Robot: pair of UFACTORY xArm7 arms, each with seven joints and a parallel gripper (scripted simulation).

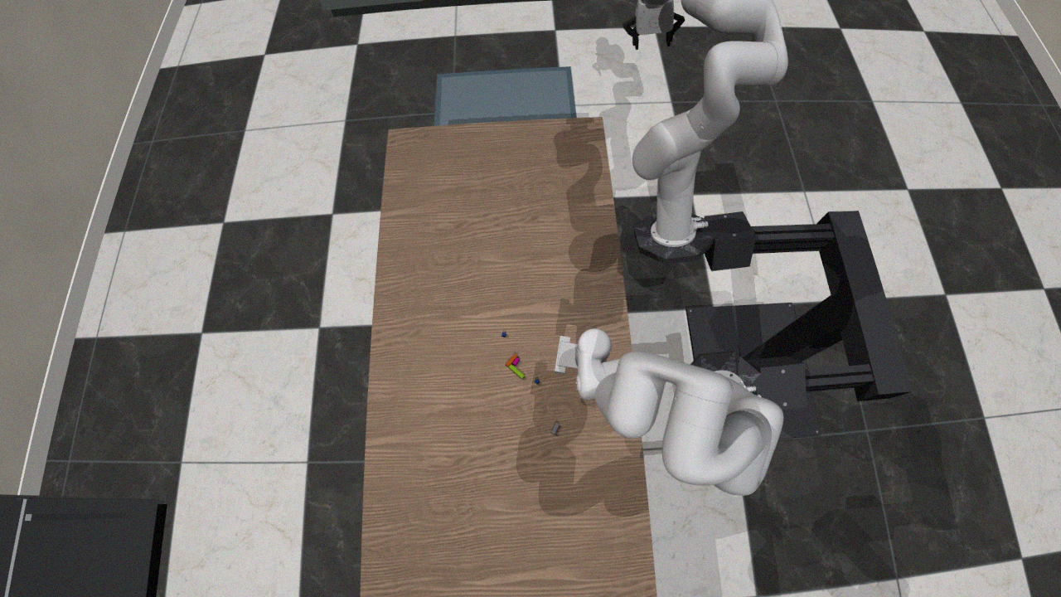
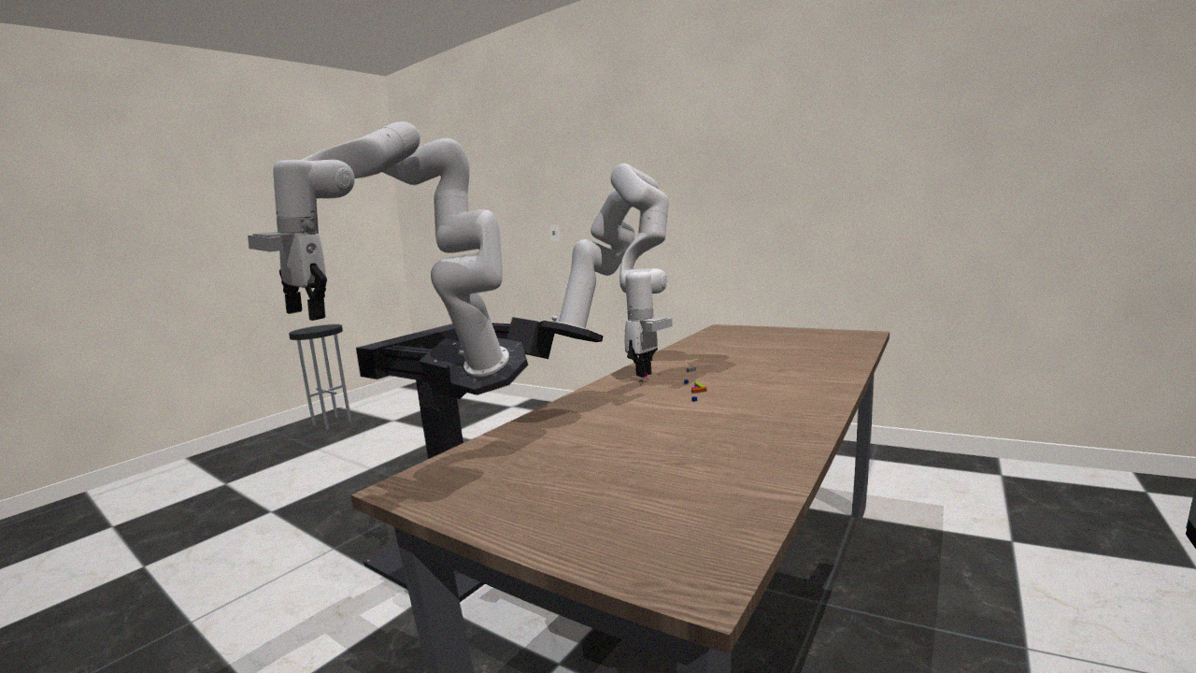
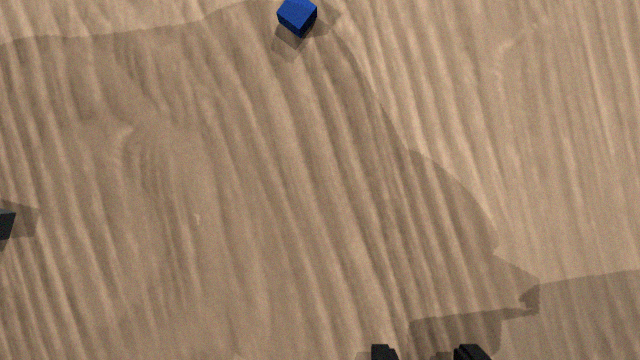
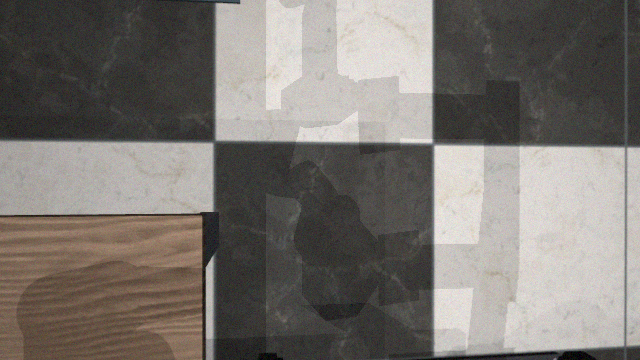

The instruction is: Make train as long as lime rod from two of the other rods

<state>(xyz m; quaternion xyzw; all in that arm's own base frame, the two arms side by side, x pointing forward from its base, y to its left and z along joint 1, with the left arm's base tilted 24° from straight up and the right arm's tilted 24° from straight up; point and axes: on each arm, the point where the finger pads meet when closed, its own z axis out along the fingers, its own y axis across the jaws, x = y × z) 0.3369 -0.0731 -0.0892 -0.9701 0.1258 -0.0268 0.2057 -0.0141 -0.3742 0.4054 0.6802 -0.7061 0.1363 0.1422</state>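
A lime rod (image 1: 516, 371) lies with its end by an orange rod (image 1: 511, 361) (image 2: 699, 390); a magenta rod (image 1: 515, 361) lies beside the orange one. One blue rod (image 1: 537, 381) (image 2: 686, 381) (image 3: 297, 16) lies nearer the arms, another blue rod (image 1: 503, 333) (image 2: 693, 399) farther off. A grey rod (image 1: 555, 428) (image 2: 690, 368) (image 3: 6, 225) lies apart. My left gripper (image 2: 642, 372) (image 3: 426, 354) is low over the table near the arms' edge, shut on what looks like a second magenta rod, mostly hidden by the fingers. My right gripper (image 1: 652, 46) (image 2: 304, 314) is open and empty, beyond the table.
The wooden table (image 1: 474, 222) (image 2: 669, 494) (image 4: 100, 240) has its edge close to the left gripper. The arms' black stand (image 1: 853, 297) is beside it. A blue-grey box (image 1: 504, 92) is at the table's far end. A stool (image 2: 316, 332) stands well behind the right gripper.
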